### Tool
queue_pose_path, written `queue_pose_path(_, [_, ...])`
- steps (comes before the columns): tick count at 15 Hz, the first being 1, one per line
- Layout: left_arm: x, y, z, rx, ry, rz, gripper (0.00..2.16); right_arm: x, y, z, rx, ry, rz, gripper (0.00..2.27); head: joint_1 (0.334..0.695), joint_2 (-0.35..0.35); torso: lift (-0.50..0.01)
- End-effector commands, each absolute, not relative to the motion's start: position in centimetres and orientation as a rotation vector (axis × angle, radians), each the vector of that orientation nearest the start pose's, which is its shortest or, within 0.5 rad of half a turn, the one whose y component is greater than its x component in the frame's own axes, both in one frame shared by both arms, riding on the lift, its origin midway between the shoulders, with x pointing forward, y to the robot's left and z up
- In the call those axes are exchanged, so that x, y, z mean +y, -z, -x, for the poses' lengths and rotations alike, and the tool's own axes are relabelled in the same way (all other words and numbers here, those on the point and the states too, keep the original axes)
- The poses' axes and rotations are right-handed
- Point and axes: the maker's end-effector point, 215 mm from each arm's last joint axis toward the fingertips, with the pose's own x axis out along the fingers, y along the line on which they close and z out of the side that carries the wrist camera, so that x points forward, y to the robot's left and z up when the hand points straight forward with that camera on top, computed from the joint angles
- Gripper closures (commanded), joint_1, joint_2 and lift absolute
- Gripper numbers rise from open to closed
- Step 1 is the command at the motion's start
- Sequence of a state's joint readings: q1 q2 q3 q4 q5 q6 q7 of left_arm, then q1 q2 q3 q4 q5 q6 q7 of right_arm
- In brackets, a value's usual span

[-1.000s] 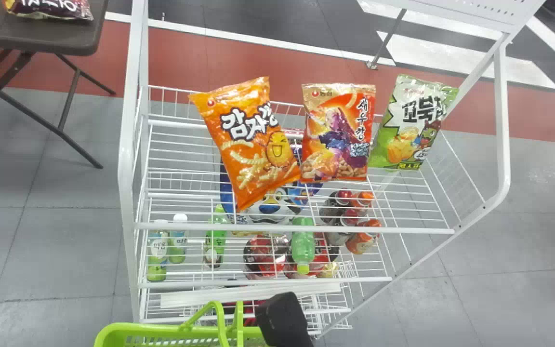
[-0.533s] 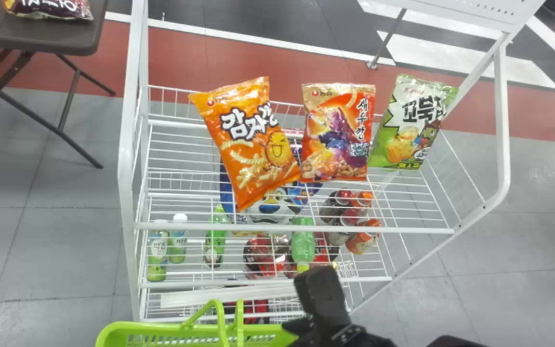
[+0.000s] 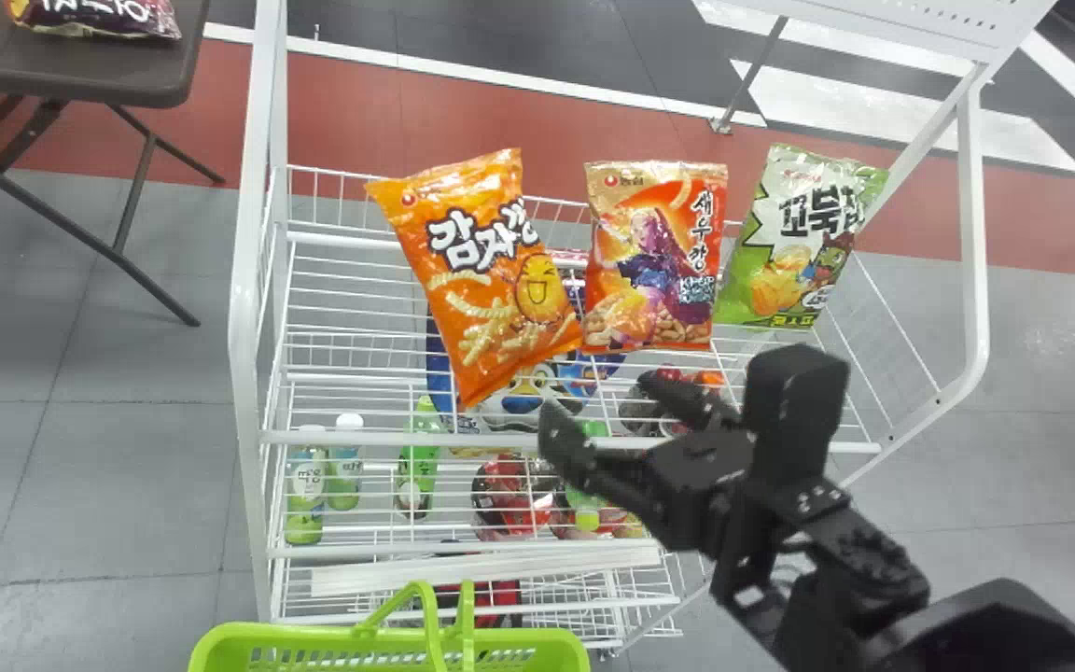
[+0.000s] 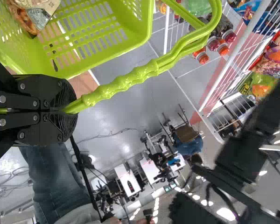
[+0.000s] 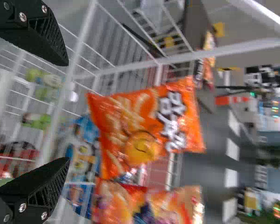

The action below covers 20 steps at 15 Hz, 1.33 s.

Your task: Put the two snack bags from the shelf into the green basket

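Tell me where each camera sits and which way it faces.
Head view: on the robot's head, looking forward and down at the shelf; the right arm comes in from the bottom edge.
Left wrist view: on the left wrist, looking past the left gripper, closed on the handle of the green basket.
Right wrist view: on the right wrist, facing the orange snack bag past the open right gripper.
Both head and right wrist views share that bag.
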<state>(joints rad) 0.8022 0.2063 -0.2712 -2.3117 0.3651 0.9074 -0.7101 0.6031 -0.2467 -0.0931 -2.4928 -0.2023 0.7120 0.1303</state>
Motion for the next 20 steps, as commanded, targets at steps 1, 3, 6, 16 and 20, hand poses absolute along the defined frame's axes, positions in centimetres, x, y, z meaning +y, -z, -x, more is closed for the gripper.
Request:
queue_pose_path(1, [-5.2,43.1,-11.5,0.935,1.122,0.609,1.66,-24.9,31.8,-41.9,0.286,-0.188,0.046,0.11,0.695,-0.350,-0.011])
queue_pose_path(3, [-5.3,43.1,-11.4,0.940,1.123,0.606,1.66,-27.5,29.7,-44.3,0.161,-0.129,0.028,0.12,0.695,-0.350,-0.011])
queue_pose_path(6, [-5.3,43.3,-11.3,0.945,1.118,0.601,1.66,-30.7,28.2,-46.9,0.045,-0.032,0.028,0.12,0.695,-0.350,-0.011])
queue_pose_path(16, [-5.2,43.6,-11.4,0.951,1.109,0.591,1.66,-35.2,34.8,-55.3,0.115,0.056,0.032,0.12,0.695,-0.350,-0.011])
queue_pose_path(20, [-5.2,43.7,-11.5,0.952,1.106,0.589,1.66,-35.9,36.3,-57.3,0.128,0.065,0.053,0.12,0.695,-0.350,-0.011])
